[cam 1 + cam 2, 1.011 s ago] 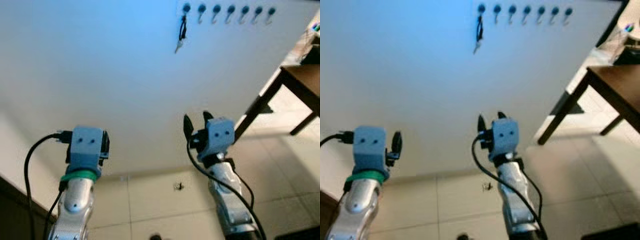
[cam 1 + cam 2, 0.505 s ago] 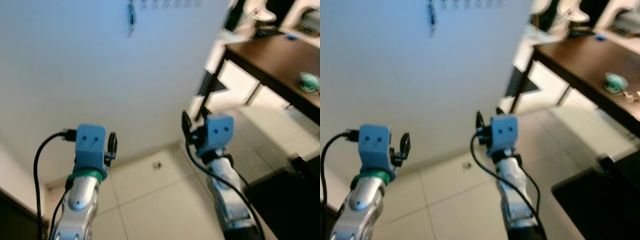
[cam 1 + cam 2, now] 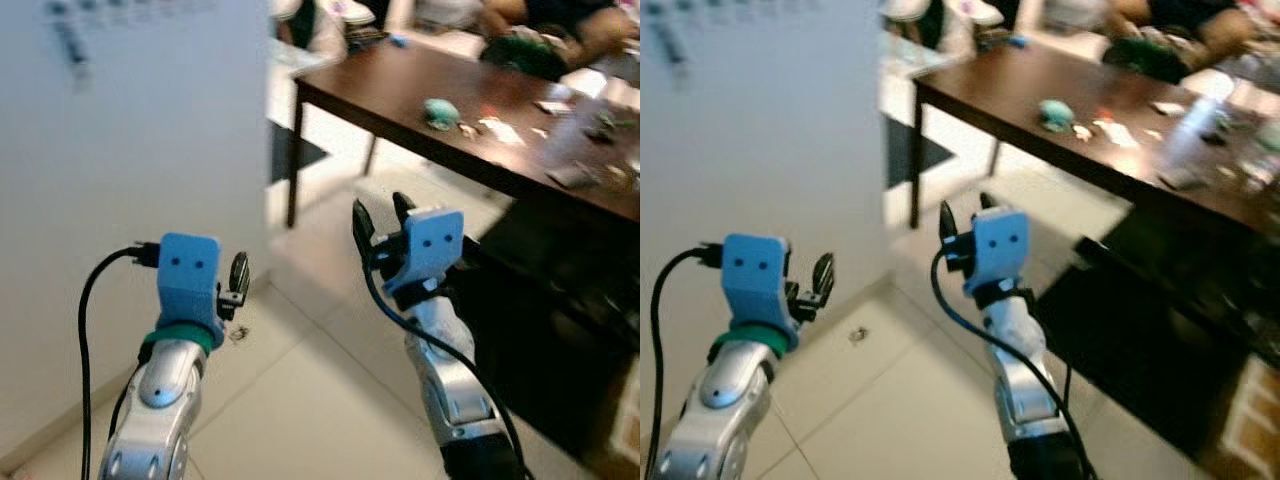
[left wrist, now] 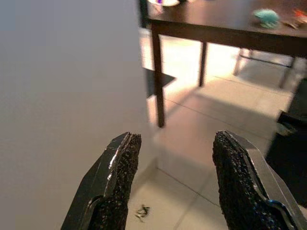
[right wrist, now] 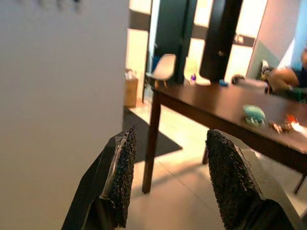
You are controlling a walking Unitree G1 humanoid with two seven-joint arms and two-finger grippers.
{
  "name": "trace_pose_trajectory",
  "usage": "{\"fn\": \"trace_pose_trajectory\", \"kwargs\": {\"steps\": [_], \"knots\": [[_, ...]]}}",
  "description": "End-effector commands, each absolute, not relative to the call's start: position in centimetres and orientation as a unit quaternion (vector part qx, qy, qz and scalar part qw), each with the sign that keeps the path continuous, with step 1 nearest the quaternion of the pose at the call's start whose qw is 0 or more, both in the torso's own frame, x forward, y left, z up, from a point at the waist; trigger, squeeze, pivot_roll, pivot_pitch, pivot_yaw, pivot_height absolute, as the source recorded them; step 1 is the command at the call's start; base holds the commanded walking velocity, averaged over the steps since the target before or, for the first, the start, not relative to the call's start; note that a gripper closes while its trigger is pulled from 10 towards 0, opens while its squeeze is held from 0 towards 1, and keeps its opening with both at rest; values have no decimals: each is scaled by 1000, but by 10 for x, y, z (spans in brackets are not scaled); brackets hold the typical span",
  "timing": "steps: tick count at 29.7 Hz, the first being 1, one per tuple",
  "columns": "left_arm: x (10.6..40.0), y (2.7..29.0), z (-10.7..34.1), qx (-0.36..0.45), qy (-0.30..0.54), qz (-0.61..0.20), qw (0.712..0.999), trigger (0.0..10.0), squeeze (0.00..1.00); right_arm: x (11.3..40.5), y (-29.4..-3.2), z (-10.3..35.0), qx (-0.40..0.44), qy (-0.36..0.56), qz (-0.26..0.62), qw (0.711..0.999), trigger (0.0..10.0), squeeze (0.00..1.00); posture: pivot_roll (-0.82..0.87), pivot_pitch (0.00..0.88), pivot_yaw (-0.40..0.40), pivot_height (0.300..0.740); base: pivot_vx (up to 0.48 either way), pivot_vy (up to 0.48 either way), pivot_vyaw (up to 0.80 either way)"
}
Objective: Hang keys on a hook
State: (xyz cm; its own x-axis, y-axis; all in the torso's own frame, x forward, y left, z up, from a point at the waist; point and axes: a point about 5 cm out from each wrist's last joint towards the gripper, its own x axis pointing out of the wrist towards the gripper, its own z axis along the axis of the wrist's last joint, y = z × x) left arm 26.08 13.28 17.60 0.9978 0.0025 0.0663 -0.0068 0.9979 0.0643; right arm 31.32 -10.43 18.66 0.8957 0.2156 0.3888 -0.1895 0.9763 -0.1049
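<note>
You are seeing the left gripper [image 4: 172,182] and right gripper [image 5: 165,177] both gaping wide, empty; the tabletop [image 3: 420,95] is lying at 1 o'clock.

view swung right, table [image 3: 400,95] now ahead

- The keys [image 3: 73,45] on the wall are just a dark, fuzzy smear.
- The hooks [image 3: 130,5] are a blurry row, cut off by the top edge.
- The person [image 3: 545,22] at the dark surface [image 3: 400,95] is cut off at the top.
- The little things [image 3: 500,128] on it are too blurry to name.
- A small scrap [image 4: 141,212] on the floor is too tiny to tell.
</note>
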Motion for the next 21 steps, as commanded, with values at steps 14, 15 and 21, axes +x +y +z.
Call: {"fn": "trace_pose_trajectory", "kwargs": {"steps": [14, 15, 21], "knots": [[263, 137, 175, 37, -29, 11, 999, 10000, 0, 313, -105, 183, -32, -196, 100, 975, 10000, 0, -87, 10, 60, 740, 0, 0, -800], [263, 139, 175, 46, -33, 17, 998, 10000, 0, 314, -106, 183, -31, -195, 98, 975, 10000, 0, -87, 10, 60, 740, 0, 0, -800], [264, 140, 175, 52, -37, 23, 998, 10000, 0, 313, -106, 182, -29, -194, 96, 976, 10000, 0, -85, 13, 63, 740, 40, 0, -800]]}}
